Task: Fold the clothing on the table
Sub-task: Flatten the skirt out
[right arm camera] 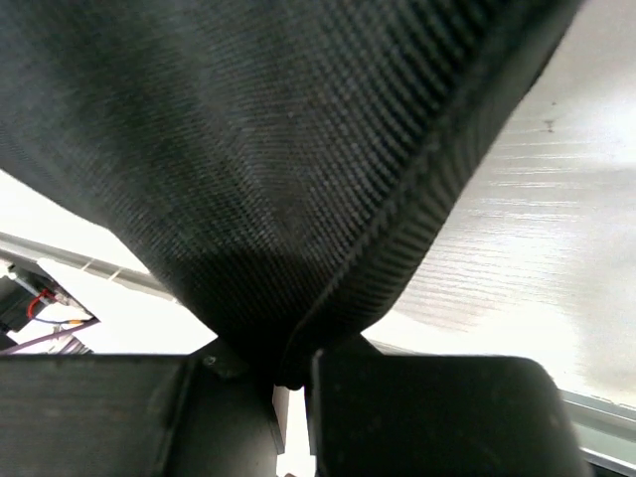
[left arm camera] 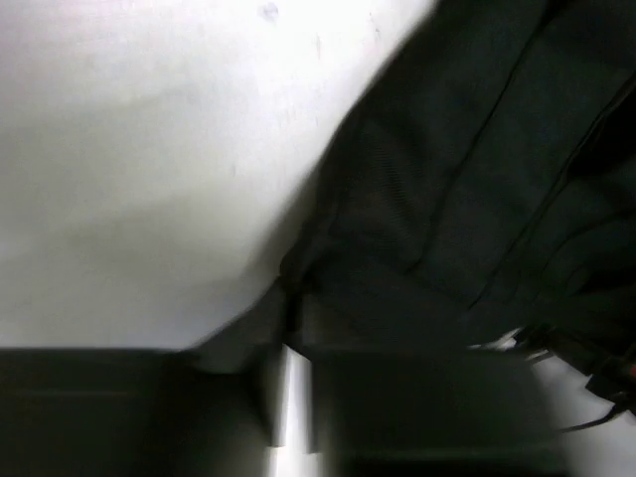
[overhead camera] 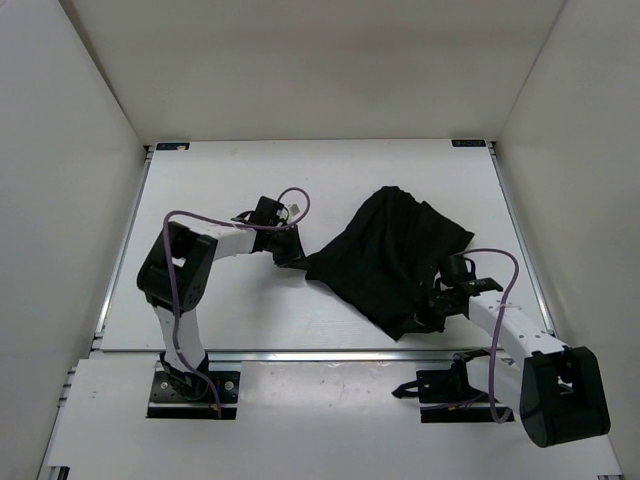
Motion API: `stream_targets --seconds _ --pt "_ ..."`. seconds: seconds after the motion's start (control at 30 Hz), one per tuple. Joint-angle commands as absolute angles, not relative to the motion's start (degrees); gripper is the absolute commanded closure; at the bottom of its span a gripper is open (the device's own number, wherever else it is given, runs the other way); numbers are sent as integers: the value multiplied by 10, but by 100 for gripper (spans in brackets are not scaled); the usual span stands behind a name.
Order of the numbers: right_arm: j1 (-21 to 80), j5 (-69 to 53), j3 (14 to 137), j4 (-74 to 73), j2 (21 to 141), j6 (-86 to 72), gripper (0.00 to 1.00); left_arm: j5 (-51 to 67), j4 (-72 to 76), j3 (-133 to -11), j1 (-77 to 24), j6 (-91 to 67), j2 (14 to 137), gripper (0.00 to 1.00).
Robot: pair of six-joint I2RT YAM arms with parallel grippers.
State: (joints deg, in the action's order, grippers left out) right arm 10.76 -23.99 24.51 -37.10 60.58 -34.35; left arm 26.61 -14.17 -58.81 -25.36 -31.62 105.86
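Observation:
The black clothing (overhead camera: pixel 390 255) lies bunched on the right half of the white table (overhead camera: pixel 250 190), with long creases across it. My left gripper (overhead camera: pixel 288 255) is at its left corner. In the left wrist view that corner of the clothing (left arm camera: pixel 467 179) runs down into the narrow gap of the gripper (left arm camera: pixel 293 348), which is shut on it; the picture is blurred. My right gripper (overhead camera: pixel 437 303) is at the near right edge. In the right wrist view a ribbed hem of the clothing (right arm camera: pixel 248 149) is pinched in the gripper (right arm camera: pixel 293 373) and lifted off the table.
A silver rail (overhead camera: pixel 300 355) runs along the table's near edge, just behind the arm bases. White walls (overhead camera: pixel 60 200) close in the left, right and far sides. Bare tabletop (overhead camera: pixel 330 170) lies beyond and to the left of the garment.

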Motion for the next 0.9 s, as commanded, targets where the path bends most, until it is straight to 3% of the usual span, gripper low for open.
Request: stream_targets --seconds 0.0,0.1,0.27,0.4,0.6,0.87 --pt "91 -266 275 -367 582 -316 100 322 -64 -626 -252 -356 1083 100" --pt "53 -302 351 -393 577 -285 100 311 -110 -690 -227 -342 1056 100" --pt "-56 -416 592 -414 591 -273 100 280 -215 -854 -153 -323 939 100" --pt "-67 -480 689 -376 595 -332 100 271 -252 -894 -126 -327 847 100" --pt "-76 -547 694 -244 537 -469 100 214 -259 -843 -124 -332 701 100" --pt "25 -541 650 -93 615 -540 100 238 -252 -799 -110 -336 716 100"
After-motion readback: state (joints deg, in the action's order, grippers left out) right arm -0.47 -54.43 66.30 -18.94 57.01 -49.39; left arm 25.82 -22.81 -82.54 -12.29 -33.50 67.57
